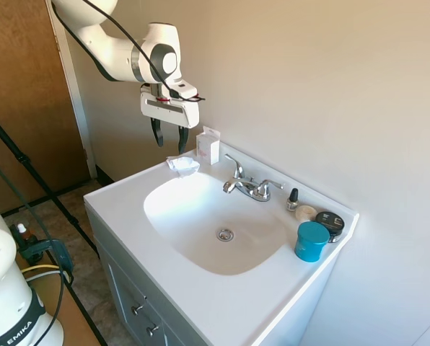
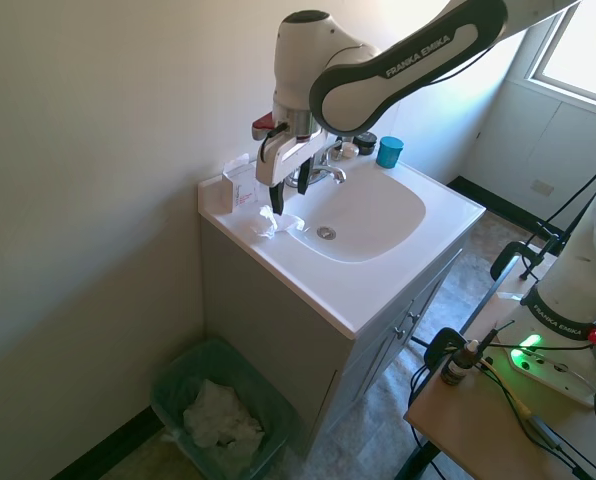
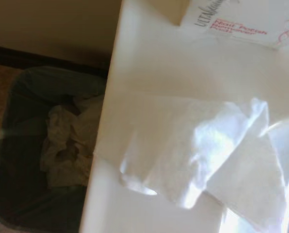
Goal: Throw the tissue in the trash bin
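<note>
Gripper (image 1: pixel 170 138) is spread open, empty, hovering above the tissue (image 1: pixel 183 166), which lies on the counter (image 1: pixel 121 202) by the box (image 1: pixel 208 146). It should be lowered straight, pinched mid-wad, then carried over to the bin (image 2: pixel 174 384).

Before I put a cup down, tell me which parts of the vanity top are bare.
The front ledge of the vanity top, between the basin and the front edge, is bare. The corner past the faucet is crowded: teal jar, dark tin, small bottle. The opposite back corner holds the tissue and white box, under the open gripper.
</note>
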Controlling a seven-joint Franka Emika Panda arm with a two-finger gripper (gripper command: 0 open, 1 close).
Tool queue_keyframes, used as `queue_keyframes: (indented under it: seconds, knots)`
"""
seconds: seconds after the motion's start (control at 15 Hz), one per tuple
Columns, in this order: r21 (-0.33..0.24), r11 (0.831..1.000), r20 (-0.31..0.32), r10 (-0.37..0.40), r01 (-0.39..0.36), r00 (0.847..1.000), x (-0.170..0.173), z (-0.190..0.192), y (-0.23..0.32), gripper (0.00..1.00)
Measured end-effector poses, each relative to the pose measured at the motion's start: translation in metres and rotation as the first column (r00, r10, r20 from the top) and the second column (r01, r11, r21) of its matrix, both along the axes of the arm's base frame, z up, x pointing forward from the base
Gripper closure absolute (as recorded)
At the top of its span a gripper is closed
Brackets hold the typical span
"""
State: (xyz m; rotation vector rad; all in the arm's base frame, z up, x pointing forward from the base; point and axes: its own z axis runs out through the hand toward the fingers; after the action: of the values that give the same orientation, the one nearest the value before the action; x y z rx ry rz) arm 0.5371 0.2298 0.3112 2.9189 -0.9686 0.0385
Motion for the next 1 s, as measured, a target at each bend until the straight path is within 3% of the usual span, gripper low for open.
queue_keyframes:
  seconds: [0.4,0.47,1.0]
  knots:
    - [-0.017,0.999,-0.012,-0.035,0.035,0.999,0.03,-0.04,0.009,0.0]
    - [-0.017,0.999,-0.011,-0.039,0.039,0.999,0.034,-0.044,0.008,1.0]
    - [0.011,0.997,-0.038,-0.075,0.075,0.997,0.047,-0.062,0.009,1.0]
